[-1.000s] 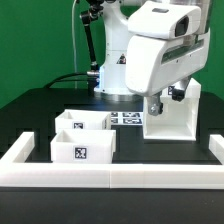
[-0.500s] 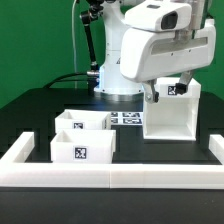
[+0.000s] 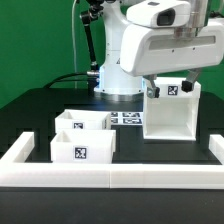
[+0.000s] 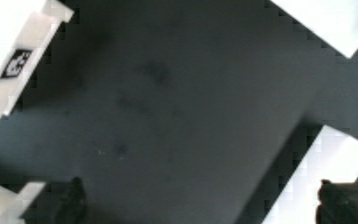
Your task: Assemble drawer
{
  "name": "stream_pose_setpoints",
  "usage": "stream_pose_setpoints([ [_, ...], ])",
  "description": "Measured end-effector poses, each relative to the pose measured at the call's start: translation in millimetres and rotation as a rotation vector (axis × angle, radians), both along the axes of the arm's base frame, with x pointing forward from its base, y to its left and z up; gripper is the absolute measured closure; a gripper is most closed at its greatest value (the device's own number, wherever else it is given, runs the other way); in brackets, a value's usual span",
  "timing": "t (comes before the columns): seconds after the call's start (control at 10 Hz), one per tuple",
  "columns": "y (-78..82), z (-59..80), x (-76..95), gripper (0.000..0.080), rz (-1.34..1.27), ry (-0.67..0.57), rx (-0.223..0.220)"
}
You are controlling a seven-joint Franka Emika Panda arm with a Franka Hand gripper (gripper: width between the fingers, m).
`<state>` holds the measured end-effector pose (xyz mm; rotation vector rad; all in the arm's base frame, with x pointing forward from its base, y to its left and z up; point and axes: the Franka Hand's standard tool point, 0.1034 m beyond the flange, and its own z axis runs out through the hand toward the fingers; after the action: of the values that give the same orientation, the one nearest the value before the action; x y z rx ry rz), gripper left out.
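The white drawer casing (image 3: pixel 170 118) stands upright on the black table at the exterior view's right, with a tag (image 3: pixel 172 90) near its top. Two small open-top drawer boxes (image 3: pixel 84 121) (image 3: pixel 80 146) stand one behind the other at the left, the nearer one with a tag on its front. My gripper (image 3: pixel 167 86) hangs at the casing's top edge. In the wrist view my gripper (image 4: pixel 202 205) is open, with dark table and part of a white strip between the fingertips (image 4: pixel 60 200). The white strip lies beside one finger. Another white tagged part (image 4: pixel 16 60) shows at the frame's corner.
The marker board (image 3: pixel 127 117) lies flat between the boxes and the casing. A low white border wall (image 3: pixel 110 176) runs along the front and both sides (image 3: pixel 22 150). The robot's base (image 3: pixel 118 80) stands behind, with cables at the back left.
The arm has risen. My gripper has moved from beside the casing's upper side up to its top edge. The casing and boxes have not moved.
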<state>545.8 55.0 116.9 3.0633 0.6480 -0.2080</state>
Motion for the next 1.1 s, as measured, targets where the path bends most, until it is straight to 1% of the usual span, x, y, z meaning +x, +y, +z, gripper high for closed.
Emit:
stream_pose_setpoints([
  [0.1, 3.7, 1.0, -4.2, 0.015, -0.101, -0.005, -0.014],
  [0.2, 10.3, -0.1, -17.5, 0.015, -0.213, -0.029, -0.024],
  [0.3, 13.4, -1.5, -34.6, 0.015, -0.231, -0.009, -0.016],
  [0.4, 18.2, 1.3, -41.5, 0.015, -0.236, -0.009, -0.017],
  [0.5, 27.4, 4.7, -49.1, 0.015, -0.258, -0.029, -0.016],
  [0.6, 36.4, 9.1, -64.7, 0.015, -0.244, -0.032, -0.018],
  [0.7, 39.4, 11.8, -73.6, 0.015, -0.235, -0.034, -0.017],
  [1.1, 38.4, 9.4, -72.0, 0.015, -0.236, -0.031, -0.017],
])
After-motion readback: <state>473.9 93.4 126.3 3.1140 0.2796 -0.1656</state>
